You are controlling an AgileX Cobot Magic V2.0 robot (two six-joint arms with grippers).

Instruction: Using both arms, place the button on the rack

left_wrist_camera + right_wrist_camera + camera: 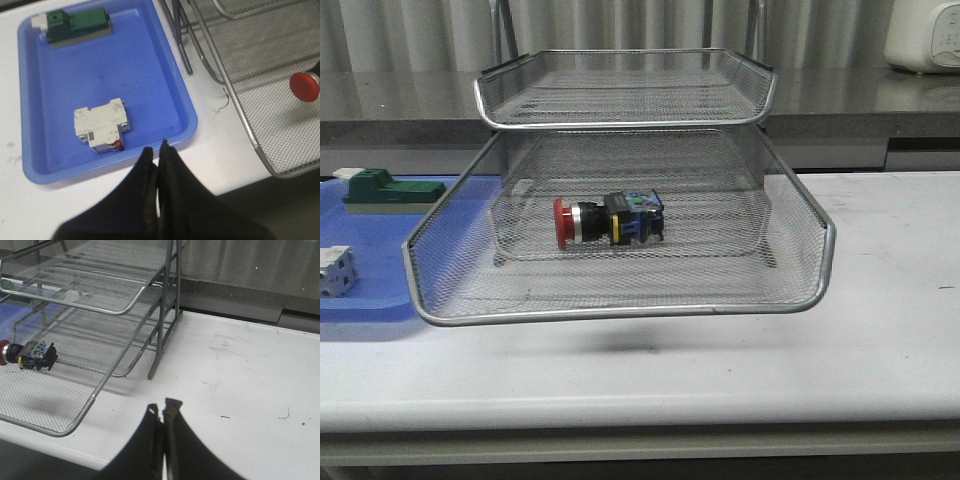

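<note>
Button (608, 220) lies on its side in the rack's (620, 310) wide lower tray, near the middle, red head toward the blue tray (370, 300). You can see that blue tray at the tabletop's (880, 340) left edge, just beside the rack, holding a green block (390, 190) at its far end and a white breaker-like block (102, 125) nearer. Left gripper (156, 150) and right gripper (162, 410) are both pressed closed, holding nothing.
</note>
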